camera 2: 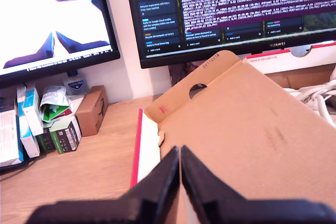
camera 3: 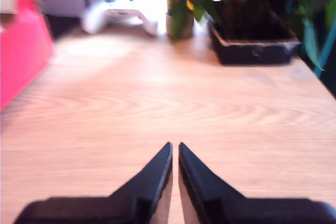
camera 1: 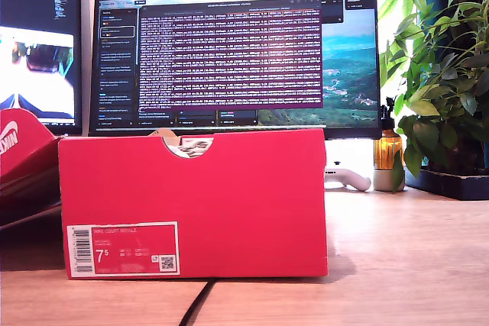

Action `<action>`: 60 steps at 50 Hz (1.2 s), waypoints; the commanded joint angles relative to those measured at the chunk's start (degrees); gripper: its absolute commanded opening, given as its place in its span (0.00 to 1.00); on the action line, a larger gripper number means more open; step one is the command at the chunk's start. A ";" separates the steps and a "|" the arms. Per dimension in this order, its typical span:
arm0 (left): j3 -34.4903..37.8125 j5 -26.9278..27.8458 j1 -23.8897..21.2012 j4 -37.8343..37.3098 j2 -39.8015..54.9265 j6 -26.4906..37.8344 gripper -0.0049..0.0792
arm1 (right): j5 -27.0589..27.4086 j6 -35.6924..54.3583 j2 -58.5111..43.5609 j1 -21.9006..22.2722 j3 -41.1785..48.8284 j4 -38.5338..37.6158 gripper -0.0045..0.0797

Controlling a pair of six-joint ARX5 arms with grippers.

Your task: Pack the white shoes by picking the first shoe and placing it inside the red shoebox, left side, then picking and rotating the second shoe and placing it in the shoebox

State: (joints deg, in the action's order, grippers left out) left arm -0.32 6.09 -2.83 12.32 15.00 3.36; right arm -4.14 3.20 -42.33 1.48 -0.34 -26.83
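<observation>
Closest to the exterior camera: box, red, upright on the table, label facing forward. Half-round notch in its top edge, with a scrap of something white and patterned behind; too small to say whether shoe or paper. Red lid just beside the box, at the exterior view's left. No arm in that view.

My first claw: tips pressed together, gripping nothing, hanging over the lid's brown inner face. Beyond the lid, white strands at the picture's edge, perhaps laces, perhaps cable; cannot tell.

My second claw: tips all but touching, a hairline gap only, also holding nothing, poised over bare table well apart from the box's red wall.

No shoe plainly visible anywhere, neither on the table nor in a claw. Box interior mostly hidden from all three cameras. Judging from that: either both shoes already packed and nothing left, or none yet brought within view. Cannot settle which from here; no sign of a pick in hand.
</observation>
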 commanded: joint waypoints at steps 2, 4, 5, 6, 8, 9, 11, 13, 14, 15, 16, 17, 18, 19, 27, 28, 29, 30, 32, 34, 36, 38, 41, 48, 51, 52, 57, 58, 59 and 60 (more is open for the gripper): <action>1.81 0.13 0.55 -0.09 -0.09 0.07 0.04 | -0.42 -0.26 1.60 0.15 0.11 2.43 0.04; 1.81 0.13 0.61 -0.37 -0.09 0.07 0.04 | -0.42 -0.28 2.69 0.15 0.11 3.74 0.04; 1.81 0.07 0.66 -0.50 -0.09 0.09 0.04 | -0.42 -0.31 3.56 0.15 0.11 4.63 0.04; 1.81 0.07 0.72 -0.52 -0.09 0.09 0.04 | -0.39 -0.24 4.42 0.15 0.11 5.51 0.04; 1.81 0.09 0.92 -0.50 -0.09 0.07 0.04 | -0.39 -0.24 6.25 0.15 0.11 7.50 0.04; 1.81 0.09 1.01 -0.50 -0.09 0.07 0.04 | -0.39 -0.24 7.08 0.15 0.09 8.61 0.04; 1.81 0.09 1.11 -0.35 -0.09 0.07 0.04 | -0.37 -0.22 8.90 0.15 0.09 10.69 0.04; 1.81 0.09 1.25 -0.26 -0.09 0.07 0.04 | -0.33 -0.33 10.93 0.15 0.09 12.48 0.04; 1.81 0.04 1.31 -0.28 -0.09 0.02 0.04 | -0.35 -0.37 11.98 0.15 0.09 13.40 0.04; 1.81 0.07 1.36 -0.28 -0.09 0.04 0.04 | -0.33 -0.37 12.92 0.15 0.09 14.27 0.04; 1.81 0.07 1.40 -0.31 -0.09 0.02 0.04 | -0.28 -0.39 13.86 0.15 0.09 15.19 0.04; 1.81 0.07 1.46 -0.33 -0.09 -0.02 0.04 | -0.28 -0.42 14.95 0.15 0.09 16.26 0.04; 1.81 0.07 1.49 -0.37 -0.09 -0.02 0.04 | -0.26 -0.42 15.98 0.15 0.09 17.33 0.04; 1.81 0.07 1.51 -0.39 -0.09 -0.02 0.04 | -0.26 -0.46 16.94 0.15 0.09 18.36 0.04; 1.81 0.09 1.55 -0.44 -0.09 -0.61 0.04 | -0.26 -1.33 25.29 0.15 0.09 27.45 0.04; 1.81 0.09 1.55 -0.44 -0.09 -0.61 0.04 | -0.22 -1.38 26.25 0.15 0.09 28.04 0.04; 1.81 0.07 1.55 -0.44 -0.09 -0.61 0.04 | -0.11 -1.44 27.28 0.15 0.09 28.96 0.04; 1.81 0.07 1.55 -0.44 -0.09 -0.61 0.04 | 0.15 -1.60 28.22 0.15 0.09 29.77 0.04; 1.81 0.07 1.55 -0.44 -0.09 -0.61 0.04 | 0.55 -1.77 30.03 0.15 0.07 31.54 0.04; 1.81 0.07 1.55 -0.46 -0.09 -0.85 0.04 | 0.74 -2.10 31.85 0.15 0.07 33.70 0.04; 1.81 0.04 1.55 -0.57 -0.09 -0.92 0.04 | 0.74 -2.45 33.59 0.15 0.07 35.50 0.04; 1.81 0.02 1.55 -0.76 -0.09 -1.05 0.04 | 0.76 -3.02 35.10 0.15 0.00 36.11 0.04; 1.81 -0.11 1.55 -0.90 -0.09 -1.60 0.04 | 0.76 -3.52 36.59 0.15 -0.22 36.83 0.04; 1.81 -1.18 1.55 -2.10 -0.09 -2.14 0.04 | 0.74 -3.76 36.92 0.15 -1.11 39.39 0.04; 1.81 -1.90 1.57 -3.10 -0.09 -2.56 0.04 | 0.70 -3.80 36.94 0.13 -1.40 40.24 0.04; 1.81 -2.21 1.57 -3.52 -0.09 -2.97 0.04 | 0.70 -3.85 36.94 0.13 -1.42 40.33 0.04; 1.81 -3.80 1.60 -6.56 -0.09 -3.04 0.04 | 0.68 -4.48 37.00 0.13 -2.10 42.49 0.04; 1.81 -4.07 1.60 -7.13 -0.09 -3.34 0.04 | 0.66 -4.68 37.03 0.11 -2.32 43.17 0.04; 1.81 -4.22 1.60 -7.91 -0.09 -3.48 0.04 | 0.61 -4.70 37.07 0.07 -2.43 43.58 0.04; 1.81 -4.20 1.60 -8.33 -0.09 -3.78 0.04 | 0.59 -4.74 37.16 -0.02 -2.49 43.87 0.04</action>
State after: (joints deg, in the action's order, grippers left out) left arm -0.32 2.22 -1.45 4.67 15.00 0.23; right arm -3.53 -1.06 -5.10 1.45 -2.31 15.86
